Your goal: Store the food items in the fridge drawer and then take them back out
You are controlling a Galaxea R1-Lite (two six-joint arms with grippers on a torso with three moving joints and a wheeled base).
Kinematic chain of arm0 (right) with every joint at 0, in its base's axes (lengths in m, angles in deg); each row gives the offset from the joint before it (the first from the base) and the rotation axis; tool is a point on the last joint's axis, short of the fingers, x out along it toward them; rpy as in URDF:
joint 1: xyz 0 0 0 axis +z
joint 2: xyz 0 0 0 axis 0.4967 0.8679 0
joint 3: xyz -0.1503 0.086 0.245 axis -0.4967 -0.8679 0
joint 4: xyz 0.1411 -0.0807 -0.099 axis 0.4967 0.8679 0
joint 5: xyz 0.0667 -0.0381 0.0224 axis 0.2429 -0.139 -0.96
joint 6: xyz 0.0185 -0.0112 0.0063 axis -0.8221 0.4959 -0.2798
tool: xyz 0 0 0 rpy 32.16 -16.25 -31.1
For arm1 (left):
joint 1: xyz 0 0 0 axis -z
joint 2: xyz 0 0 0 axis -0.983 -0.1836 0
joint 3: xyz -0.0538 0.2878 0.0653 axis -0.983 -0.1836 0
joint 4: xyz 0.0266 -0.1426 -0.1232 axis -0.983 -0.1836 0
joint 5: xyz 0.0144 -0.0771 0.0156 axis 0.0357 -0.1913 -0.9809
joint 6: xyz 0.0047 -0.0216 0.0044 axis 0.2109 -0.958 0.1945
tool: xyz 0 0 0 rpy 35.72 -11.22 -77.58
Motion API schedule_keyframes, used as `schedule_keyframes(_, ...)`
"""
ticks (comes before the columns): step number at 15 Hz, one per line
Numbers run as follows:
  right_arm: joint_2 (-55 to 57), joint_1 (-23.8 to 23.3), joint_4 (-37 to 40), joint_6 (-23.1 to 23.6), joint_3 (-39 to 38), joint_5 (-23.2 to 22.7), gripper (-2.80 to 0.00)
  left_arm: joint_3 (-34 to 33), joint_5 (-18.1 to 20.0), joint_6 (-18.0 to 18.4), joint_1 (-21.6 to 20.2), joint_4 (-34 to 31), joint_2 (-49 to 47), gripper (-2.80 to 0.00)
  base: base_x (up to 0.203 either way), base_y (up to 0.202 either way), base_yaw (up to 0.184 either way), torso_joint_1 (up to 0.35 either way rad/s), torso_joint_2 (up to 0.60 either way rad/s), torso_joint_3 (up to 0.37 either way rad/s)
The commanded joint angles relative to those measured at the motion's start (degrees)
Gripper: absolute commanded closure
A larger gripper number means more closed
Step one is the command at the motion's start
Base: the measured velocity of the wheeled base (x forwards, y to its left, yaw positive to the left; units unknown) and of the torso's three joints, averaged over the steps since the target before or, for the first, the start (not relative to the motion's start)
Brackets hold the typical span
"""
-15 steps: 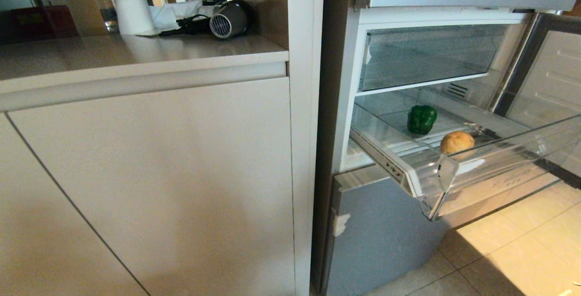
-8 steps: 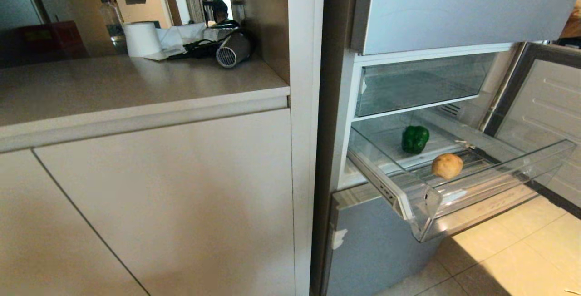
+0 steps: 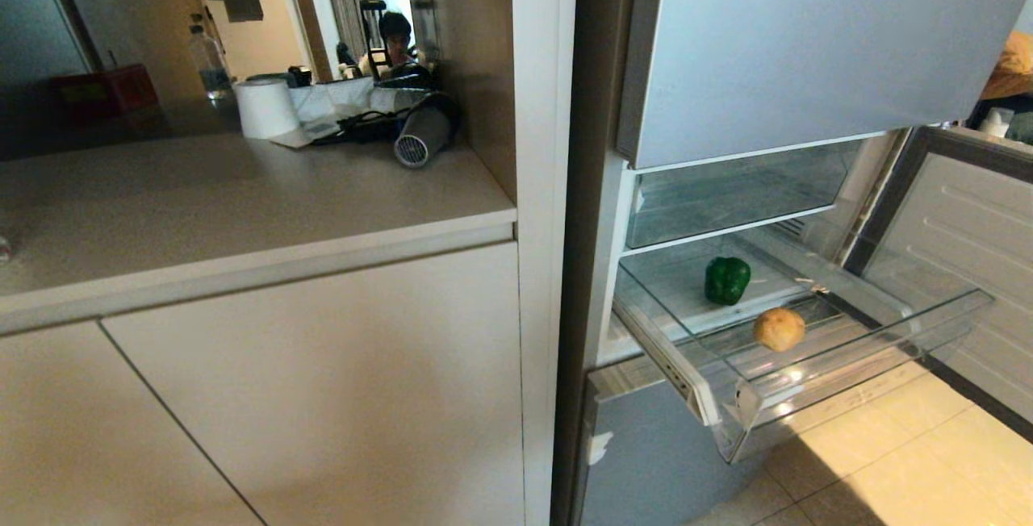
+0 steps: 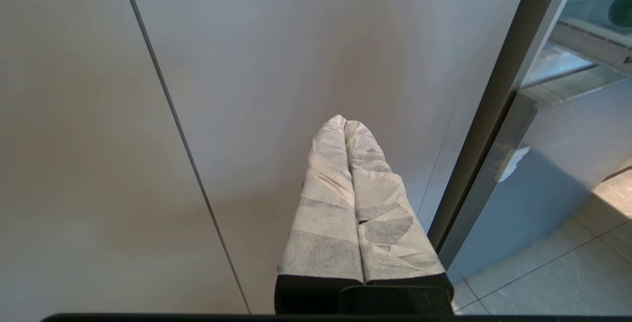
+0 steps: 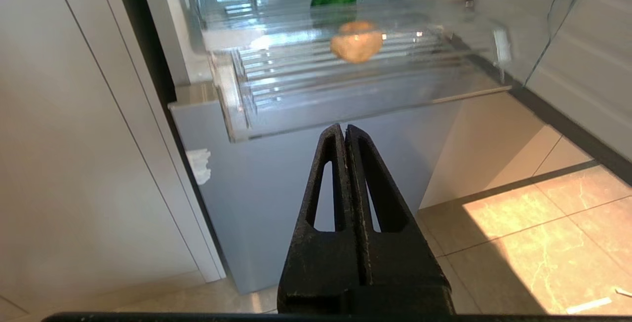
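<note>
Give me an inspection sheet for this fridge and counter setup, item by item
Surface: beige countertop to the left of the fridge.
Job's things: glossy green bell pepper and golden-brown roundish lump lie apart in the clear plastic fridge drawer, which is pulled out.
Clutter: white paper roll and grey hair dryer at the back of the counter; clear water bottle and red tin box only reflected in the mirror behind it.
Grippers: tape-wrapped left gripper shut, facing the cabinet door; black right gripper shut, empty, below the drawer's front.
Cables: black cord beside the dryer.
Surroundings: tiled floor; a person is reflected behind the counter.
</note>
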Motion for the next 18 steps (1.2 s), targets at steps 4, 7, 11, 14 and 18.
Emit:
schedule_keyframes(4,0.1,0.0,0.0,-0.5,0.0,0.2,0.00,-0.6,0.0,0.0,0.0,0.0,0.0,0.00,0.000,0.000,0.000,0.161,-0.35,-0.193)
schedule_keyframes(7,0.1,0.0,0.0,-1.7,0.0,0.2,0.00,-0.6,0.0,0.0,0.0,0.0,0.0,0.00,0.000,0.000,0.000,0.154,-0.33,-0.178)
schedule_keyframes(11,0.1,0.0,0.0,-1.4,0.0,0.3,0.00,-0.6,0.0,0.0,0.0,0.0,0.0,0.00,0.000,0.000,0.000,0.153,-0.33,-0.178)
schedule_keyframes(14,0.1,0.0,0.0,-1.5,0.0,0.3,0.00,-0.6,0.0,0.0,0.0,0.0,0.0,0.00,0.000,0.000,0.000,0.148,-0.32,-0.168)
schedule_keyframes(18,0.1,0.0,0.0,-1.6,0.0,0.3,0.00,-0.6,0.0,0.0,0.0,0.0,0.0,0.00,0.000,0.000,0.000,0.134,-0.27,-0.141)
